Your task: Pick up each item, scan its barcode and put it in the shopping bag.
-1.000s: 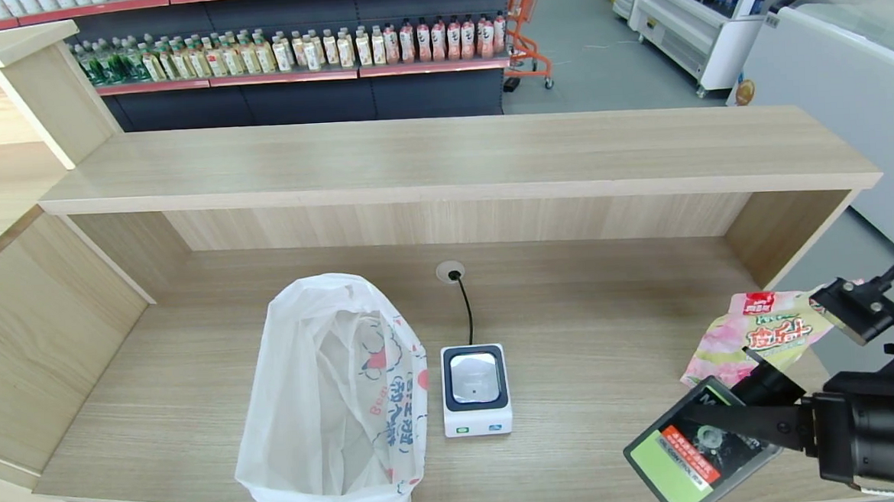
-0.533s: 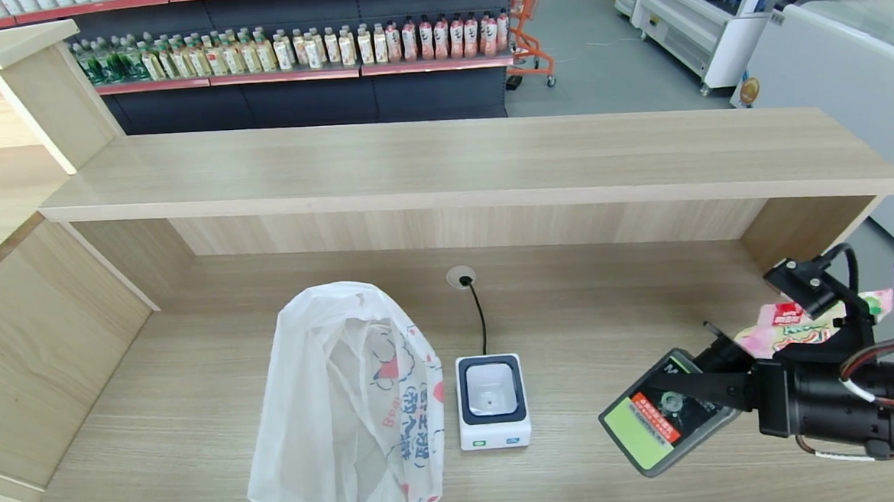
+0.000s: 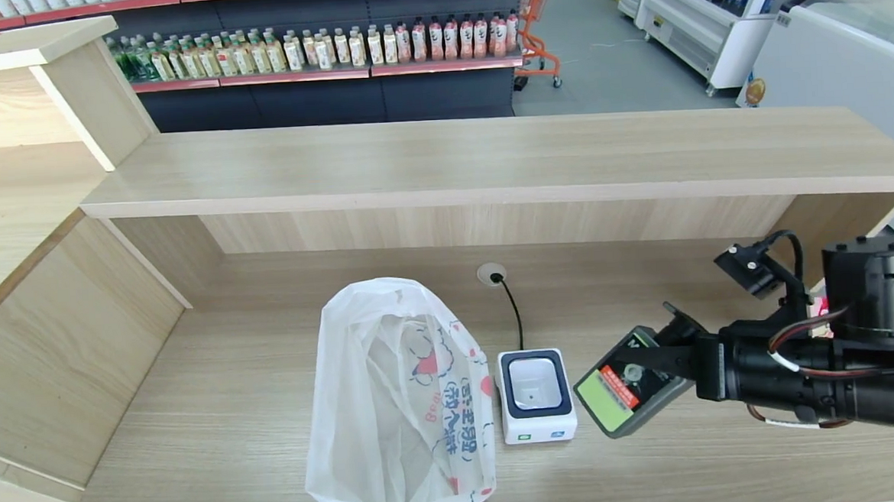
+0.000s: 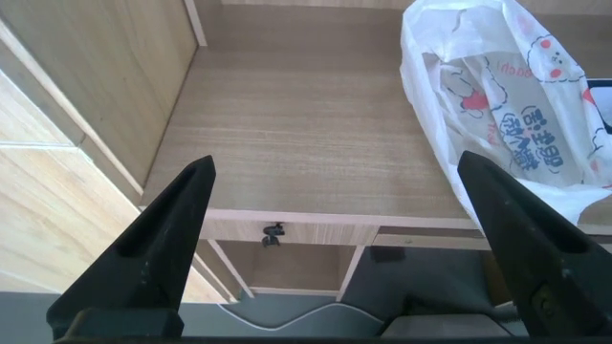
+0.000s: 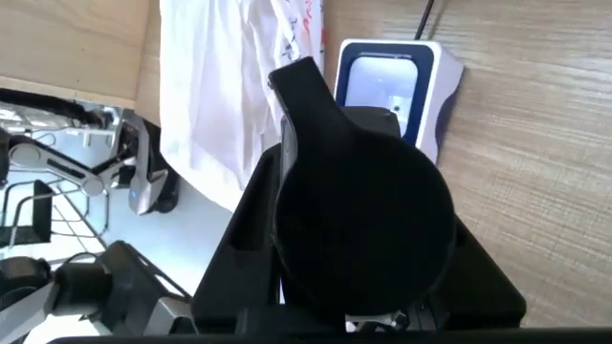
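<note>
A dark flat box (image 3: 624,385) with a green and red label hangs just right of the white barcode scanner (image 3: 536,385), tilted with its label facing up. My right gripper (image 3: 663,356) is shut on the box's far end. The white shopping bag (image 3: 399,406) stands open left of the scanner. In the right wrist view the scanner (image 5: 387,76) and the bag (image 5: 225,86) lie beyond the gripper. My left gripper (image 4: 335,244) is open with nothing in it, off the counter's front edge, and the bag (image 4: 507,96) is off to one side.
A pink snack pack (image 3: 820,309) lies on the counter, mostly hidden behind my right arm. The scanner's black cable (image 3: 513,309) runs to a hole at the back. A raised shelf (image 3: 488,157) overhangs the rear and a side wall (image 3: 61,340) closes the left.
My right arm has carried the box left, from near the counter's right front corner to close beside the scanner. The head camera has shifted too.
</note>
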Robot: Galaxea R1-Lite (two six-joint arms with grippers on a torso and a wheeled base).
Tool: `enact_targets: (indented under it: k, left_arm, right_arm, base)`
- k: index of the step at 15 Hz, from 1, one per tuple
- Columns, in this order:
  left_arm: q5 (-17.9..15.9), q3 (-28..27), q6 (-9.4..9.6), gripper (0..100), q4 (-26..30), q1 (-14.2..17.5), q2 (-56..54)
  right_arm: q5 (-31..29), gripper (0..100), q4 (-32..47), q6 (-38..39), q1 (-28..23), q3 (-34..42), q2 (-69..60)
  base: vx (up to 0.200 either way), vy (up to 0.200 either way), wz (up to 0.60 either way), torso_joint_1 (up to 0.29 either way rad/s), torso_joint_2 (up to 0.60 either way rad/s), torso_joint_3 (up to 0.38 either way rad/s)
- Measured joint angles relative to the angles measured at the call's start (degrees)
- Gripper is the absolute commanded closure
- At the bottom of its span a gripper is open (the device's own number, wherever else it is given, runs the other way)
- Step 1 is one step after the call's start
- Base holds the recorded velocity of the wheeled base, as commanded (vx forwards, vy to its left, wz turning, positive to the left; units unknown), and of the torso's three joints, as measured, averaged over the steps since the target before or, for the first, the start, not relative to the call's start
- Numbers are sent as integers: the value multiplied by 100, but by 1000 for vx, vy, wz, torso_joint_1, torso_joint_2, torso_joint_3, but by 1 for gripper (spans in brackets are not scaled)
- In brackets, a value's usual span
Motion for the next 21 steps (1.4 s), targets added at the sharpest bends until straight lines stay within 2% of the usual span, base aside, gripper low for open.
enact_targets:
  k: [4,7,12,17,21]
  left_arm:
    - [-2,0,-2,0,0,0,0]
    - [-2,0,0,0,0,-6,0]
    - [-2,0,-5,0,0,0,0]
    - [-2,0,-7,0,0,0,0]
    - [-2,0,-13,0,0,-5,0]
  right_arm:
    - [-98,100,-528,0,174,-397,722]
    - [-95,100,-1237,0,367,-660,1412]
    - [-108,100,-1968,-35,574,-740,2264]
    - [-106,100,-2469,-52,599,-814,2870]
    - [-82,100,-2561,-95,601,-929,3079]
  base:
    - [0,0,0,0,0,0]
    - [0,0,0,0,0,0]
    - [0,0,0,0,0,0]
    - [0,0,0,0,0,0]
    - [0,0,0,0,0,0]
